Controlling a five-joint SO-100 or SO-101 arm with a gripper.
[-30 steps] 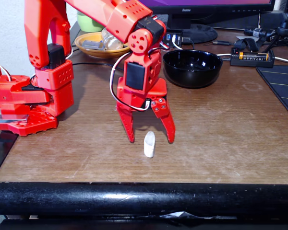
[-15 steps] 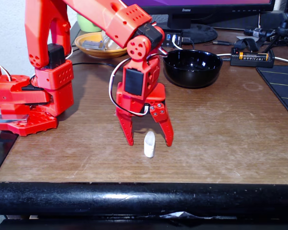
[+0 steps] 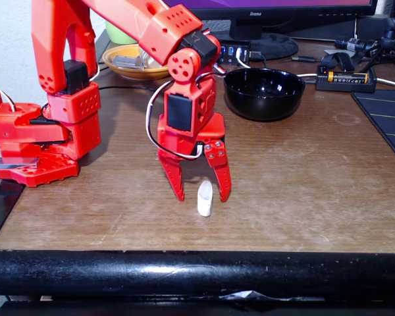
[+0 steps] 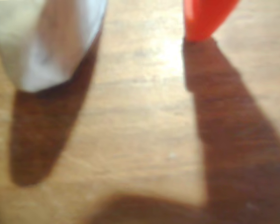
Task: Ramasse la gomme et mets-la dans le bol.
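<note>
In the fixed view the claw [image 3: 201,195] stands with its two fingers apart, tips down at the counter [image 3: 303,191]. One white eraser [image 3: 205,198] stands between them, nearer the right finger. One black bowl [image 3: 264,93] sits well behind. The wrist view shows the eraser [image 4: 44,42] blurred, apart from a red fingertip [image 4: 206,18].

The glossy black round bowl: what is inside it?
The glossy black round bowl shows only dark, shiny inner wall in the fixed view; its bottom is hidden by the near rim. The small white eraser stands on the table.
</note>
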